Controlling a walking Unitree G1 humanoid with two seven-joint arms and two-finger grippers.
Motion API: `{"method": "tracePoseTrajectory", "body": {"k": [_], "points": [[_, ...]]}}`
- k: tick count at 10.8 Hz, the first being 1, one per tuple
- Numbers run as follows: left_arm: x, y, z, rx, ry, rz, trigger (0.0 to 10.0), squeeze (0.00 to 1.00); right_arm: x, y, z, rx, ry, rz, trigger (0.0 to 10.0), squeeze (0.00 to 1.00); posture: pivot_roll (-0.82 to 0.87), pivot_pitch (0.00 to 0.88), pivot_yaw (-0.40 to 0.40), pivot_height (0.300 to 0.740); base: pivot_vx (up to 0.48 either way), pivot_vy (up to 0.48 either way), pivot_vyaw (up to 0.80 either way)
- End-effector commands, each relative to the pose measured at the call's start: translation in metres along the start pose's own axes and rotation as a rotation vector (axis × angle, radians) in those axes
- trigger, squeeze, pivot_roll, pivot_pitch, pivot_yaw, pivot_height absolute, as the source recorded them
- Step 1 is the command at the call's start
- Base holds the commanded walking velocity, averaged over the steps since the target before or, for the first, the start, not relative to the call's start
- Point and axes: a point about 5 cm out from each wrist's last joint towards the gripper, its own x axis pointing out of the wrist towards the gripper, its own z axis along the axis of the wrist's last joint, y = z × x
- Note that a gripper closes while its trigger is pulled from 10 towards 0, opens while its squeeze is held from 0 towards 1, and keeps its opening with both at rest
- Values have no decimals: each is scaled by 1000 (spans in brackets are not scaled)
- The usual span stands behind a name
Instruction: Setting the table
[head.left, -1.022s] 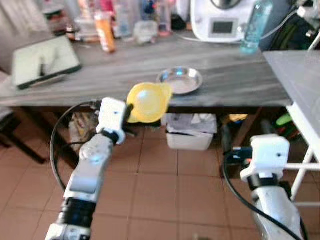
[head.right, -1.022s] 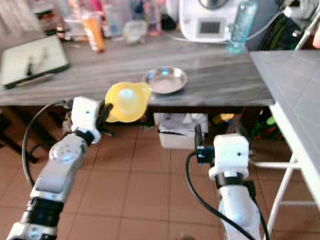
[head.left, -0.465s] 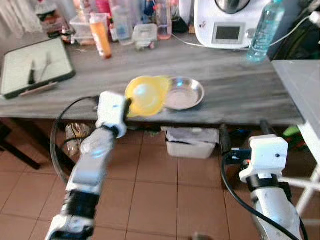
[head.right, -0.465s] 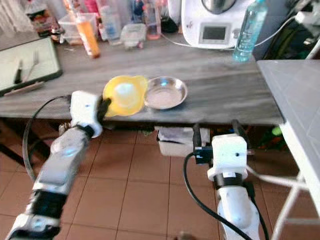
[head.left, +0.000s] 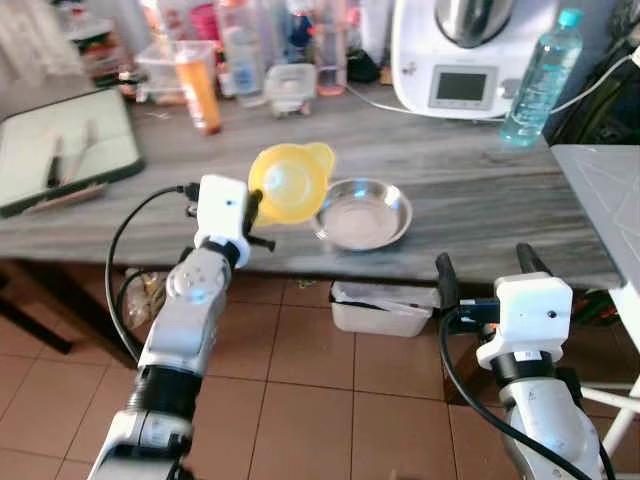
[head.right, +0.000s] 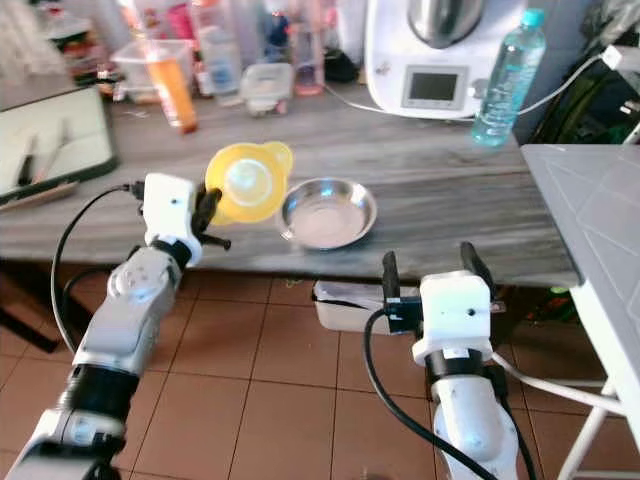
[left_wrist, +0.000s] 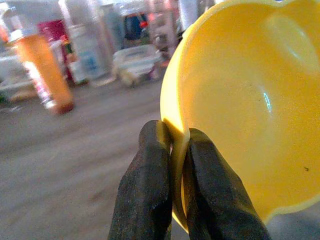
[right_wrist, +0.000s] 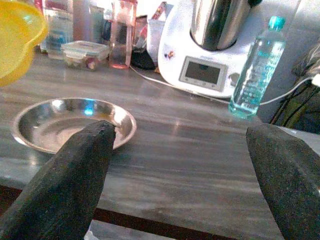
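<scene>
My left gripper (head.left: 254, 210) is shut on the rim of a yellow plastic bowl (head.left: 290, 181), holding it tilted on edge above the grey wooden table (head.left: 470, 190). The wrist view shows both black fingers (left_wrist: 150, 185) pinching the bowl's (left_wrist: 240, 110) edge. A shallow steel dish (head.left: 364, 212) rests on the table just right of the bowl, near the front edge. My right gripper (head.right: 430, 268) is open, in front of the table and higher than its edge, with its fingers (right_wrist: 65, 180) framing the steel dish (right_wrist: 70, 122).
A white kitchen machine (head.left: 460, 55), a water bottle (head.left: 540, 75) and several bottles and jars (head.left: 215, 60) line the back. A pale tray with cutlery (head.left: 60, 150) lies at the left. A grey side table (head.left: 610, 190) stands right. A white bin (head.left: 385, 305) sits underneath.
The camera has come closer to the table. My left gripper has carried the yellow bowl from in front of the table edge to above the tabletop beside the steel dish.
</scene>
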Motion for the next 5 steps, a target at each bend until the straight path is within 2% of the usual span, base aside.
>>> {"method": "tracePoseTrajectory", "body": {"k": [1, 5], "points": [[6, -6, 9, 1, -38, -14, 10000, 0, -1, 3, 1, -2, 0, 9, 10000, 0, -49, 133, 71, 740, 322, 0, 0], [15, -2, 14, -5, -26, 22, 10000, 0, 1, 3, 0, -2, 0, 2, 10000, 0, -49, 132, 76, 740, 320, 0, 0]]}}
